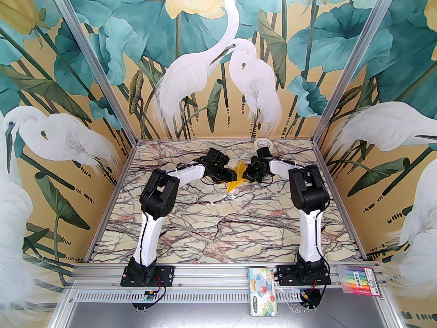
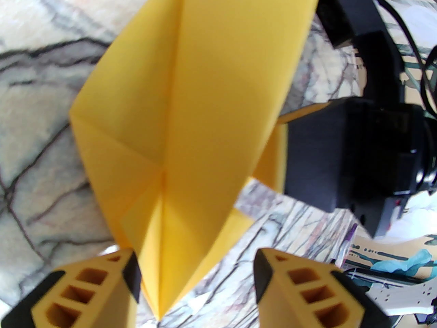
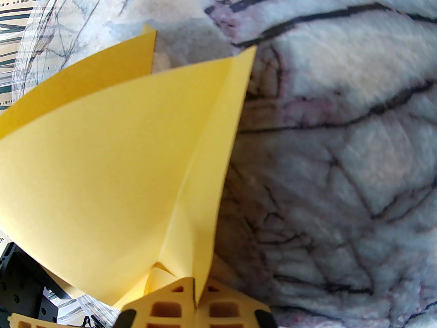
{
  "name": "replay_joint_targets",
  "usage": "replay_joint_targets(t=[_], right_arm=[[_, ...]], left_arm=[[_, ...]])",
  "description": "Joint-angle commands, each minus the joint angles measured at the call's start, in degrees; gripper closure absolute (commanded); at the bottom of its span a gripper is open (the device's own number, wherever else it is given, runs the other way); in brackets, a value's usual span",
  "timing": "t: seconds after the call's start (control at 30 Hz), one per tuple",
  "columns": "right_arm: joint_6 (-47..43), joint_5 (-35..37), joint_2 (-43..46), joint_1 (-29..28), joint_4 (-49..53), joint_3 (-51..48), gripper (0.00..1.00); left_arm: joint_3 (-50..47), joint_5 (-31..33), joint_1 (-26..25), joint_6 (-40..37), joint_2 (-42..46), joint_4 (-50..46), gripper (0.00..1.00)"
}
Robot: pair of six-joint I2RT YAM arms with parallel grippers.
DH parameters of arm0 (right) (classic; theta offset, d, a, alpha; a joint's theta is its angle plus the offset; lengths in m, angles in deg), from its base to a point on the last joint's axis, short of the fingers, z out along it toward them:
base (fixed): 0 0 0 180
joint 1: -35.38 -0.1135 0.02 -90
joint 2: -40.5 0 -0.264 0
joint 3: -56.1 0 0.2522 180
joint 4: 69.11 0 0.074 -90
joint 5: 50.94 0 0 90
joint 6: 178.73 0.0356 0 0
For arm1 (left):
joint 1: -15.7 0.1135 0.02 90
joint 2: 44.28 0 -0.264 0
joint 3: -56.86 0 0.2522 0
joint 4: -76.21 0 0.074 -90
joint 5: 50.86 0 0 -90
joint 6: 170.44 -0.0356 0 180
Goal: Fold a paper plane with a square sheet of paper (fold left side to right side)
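Your right gripper has its jaws pressed together on a folded edge of the plane, pinching several layers at once. Your left gripper stands spread, with the plane's point hanging down between the two fingers and, as far as I can tell, touching neither. The plane sits between the two grippers, over the table a little beyond its middle.

Expect it to weigh next to nothing and to be floppy wherever it is only one layer thick. The creases and stacked layers are its only stiff parts. Take hold on the centre crease or a doubled edge, near the point, because a grip on an open wing would likely bend or crumple it. The paper looks smooth, so a light pinch may let it slide (and a hard one will leave a dent).

On the near rail lies a pack with a cartoon elephant. To its right is a pack of coloured pens, and the printing on both is too small to read. At the far edge stands a tape roll with no legible label.
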Motion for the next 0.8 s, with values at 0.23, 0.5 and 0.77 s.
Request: replay_joint_targets(t=[0.23, 0.5, 0.77], right_arm=[[-0.79, -0.19, -0.47, -0.23, 1.30, 0.63, 1.00], [-0.75, -0.13, -0.67, -0.23, 1.38, 0.47, 1.00], [-0.43, -0.40, -0.24, -0.23, 0.81, -0.41, 1.00]], left_arm=[[0.50, 0.07, -1.30, -1.92, -1.60, -0.06, 0.44], [2.90, 9.41, -3.82, -6.34, -2.11, -4.81, 0.48], [7.03, 18.78, -5.98, -8.25, -4.13, -8.77, 0.51]])
